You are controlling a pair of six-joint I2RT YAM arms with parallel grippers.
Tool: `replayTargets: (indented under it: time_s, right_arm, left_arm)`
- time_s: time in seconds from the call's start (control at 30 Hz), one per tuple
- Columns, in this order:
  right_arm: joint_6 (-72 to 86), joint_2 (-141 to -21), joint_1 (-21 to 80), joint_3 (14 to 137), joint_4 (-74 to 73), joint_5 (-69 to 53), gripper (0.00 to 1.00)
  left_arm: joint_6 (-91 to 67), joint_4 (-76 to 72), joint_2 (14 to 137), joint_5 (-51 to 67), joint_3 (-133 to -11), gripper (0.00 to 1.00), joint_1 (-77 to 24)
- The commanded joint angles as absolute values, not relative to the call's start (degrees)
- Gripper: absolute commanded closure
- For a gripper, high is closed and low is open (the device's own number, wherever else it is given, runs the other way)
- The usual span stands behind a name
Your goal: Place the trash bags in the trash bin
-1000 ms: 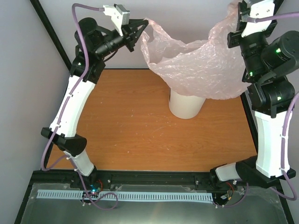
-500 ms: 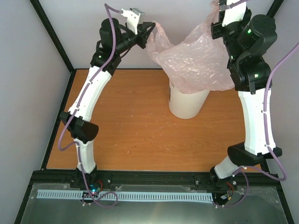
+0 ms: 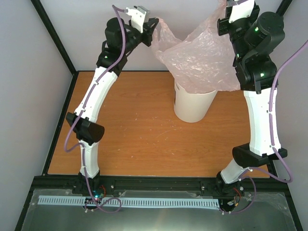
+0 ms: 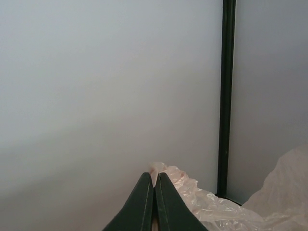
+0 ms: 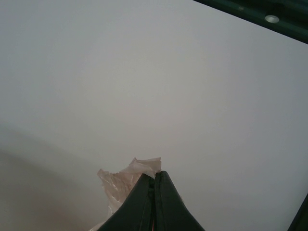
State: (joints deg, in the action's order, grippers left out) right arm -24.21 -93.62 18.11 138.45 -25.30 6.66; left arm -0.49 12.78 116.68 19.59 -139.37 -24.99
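A thin, crinkly pale pink trash bag (image 3: 202, 57) hangs stretched between my two raised grippers, its lower part draped over the mouth of the white round trash bin (image 3: 192, 107) at the back middle of the table. My left gripper (image 3: 155, 30) is shut on the bag's left corner; a tip of plastic (image 4: 155, 168) pokes out past the left gripper (image 4: 154, 176). High at the top edge, my right gripper (image 3: 226, 6) is shut on the right corner. Bag film (image 5: 122, 180) bunches beside the right gripper (image 5: 155, 174). The bin's rim is hidden under the bag.
The wooden tabletop (image 3: 134, 130) is ringed by a black frame, with a post (image 3: 53, 36) at the back left and grey walls close behind both grippers. Another black post (image 4: 226, 96) stands at the back right. The arm bases sit on the near rail (image 3: 159, 185).
Both grippers moved toward each other, the right one farther to the left, and both arms reached farther forward. The bag hangs narrower between them and more directly above the bin.
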Motion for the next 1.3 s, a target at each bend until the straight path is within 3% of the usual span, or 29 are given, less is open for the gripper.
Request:
replayTargets:
  time_s: [0.0,0.27,0.73,0.93,1.27]
  right_arm:
    - [-23.2,-94.6,17.5,139.6,-24.5,5.2,0.97]
    - [-20.9,-97.8,17.6,144.1,-24.2,2.0,0.97]
    - [-13.2,-96.3,16.6,137.7,-33.2,-1.9,0.96]
    - [-10.2,-92.8,14.2,137.7,-41.2,-4.8,0.6]
    - [-2.6,-84.7,-2.5,135.8,-50.5,-11.9,0.32]
  left_arm:
    - [1.6,10.1,117.4,18.5,-142.2,0.99,-25.4]
    - [5.5,7.6,118.0,10.1,-142.2,0.99,-25.4]
    - [3.3,13.9,116.3,14.5,-137.1,0.99,-25.4]
    - [3.5,15.8,115.3,13.5,-135.2,0.99,-25.4]
    - [4.2,18.6,112.5,8.0,-132.0,0.99,-25.1]
